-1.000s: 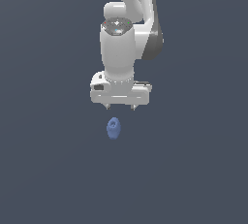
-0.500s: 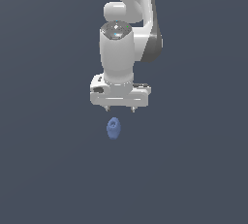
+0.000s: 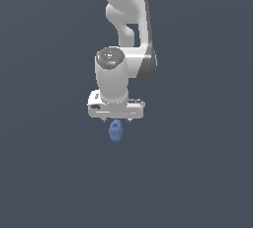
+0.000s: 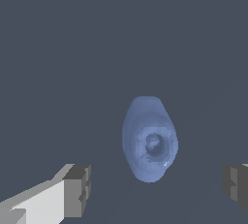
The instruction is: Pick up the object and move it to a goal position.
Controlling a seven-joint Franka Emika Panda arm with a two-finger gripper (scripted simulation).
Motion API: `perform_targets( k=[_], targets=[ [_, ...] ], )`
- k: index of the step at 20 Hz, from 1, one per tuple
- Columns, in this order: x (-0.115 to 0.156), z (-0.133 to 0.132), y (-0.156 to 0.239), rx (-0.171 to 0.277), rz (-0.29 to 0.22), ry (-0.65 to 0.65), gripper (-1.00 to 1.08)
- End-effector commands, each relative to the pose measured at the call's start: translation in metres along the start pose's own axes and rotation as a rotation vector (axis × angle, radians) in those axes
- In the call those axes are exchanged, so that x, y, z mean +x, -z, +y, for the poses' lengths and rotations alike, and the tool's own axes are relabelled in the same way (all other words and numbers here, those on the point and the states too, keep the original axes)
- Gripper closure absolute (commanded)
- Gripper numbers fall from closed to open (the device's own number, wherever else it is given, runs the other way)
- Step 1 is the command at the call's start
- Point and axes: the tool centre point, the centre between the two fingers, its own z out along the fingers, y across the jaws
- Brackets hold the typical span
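The object (image 3: 115,130) is a small blue-violet oval lump with a dimple, lying on the dark surface. In the exterior view it shows just below the white gripper (image 3: 116,119), whose body ends just above its upper edge. The wrist view shows the object (image 4: 149,140) large and close, lying between the two grey fingertips (image 4: 77,190), nearer the other fingertip (image 4: 236,185). The gripper (image 4: 156,188) is open wide and neither pad touches the object.
A plain dark grey-blue surface (image 3: 197,172) fills both views, with no other objects or edges in sight. The white arm (image 3: 126,19) rises from the gripper toward the upper part of the exterior view.
The gripper has come down toward the object, from hanging clearly above it to hanging just above its upper edge. The arm's wrist has swung lower. The object has not moved.
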Motion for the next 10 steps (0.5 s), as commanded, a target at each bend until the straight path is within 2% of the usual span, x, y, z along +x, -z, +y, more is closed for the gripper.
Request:
perform_targets(
  k=[1,10],
  targets=[
    [0.001,0.005,-0.011,-0.002,-0.011,0.006,-0.92],
    [0.001,0.009,-0.022,-0.003,-0.022,0.010,-0.92]
  ],
)
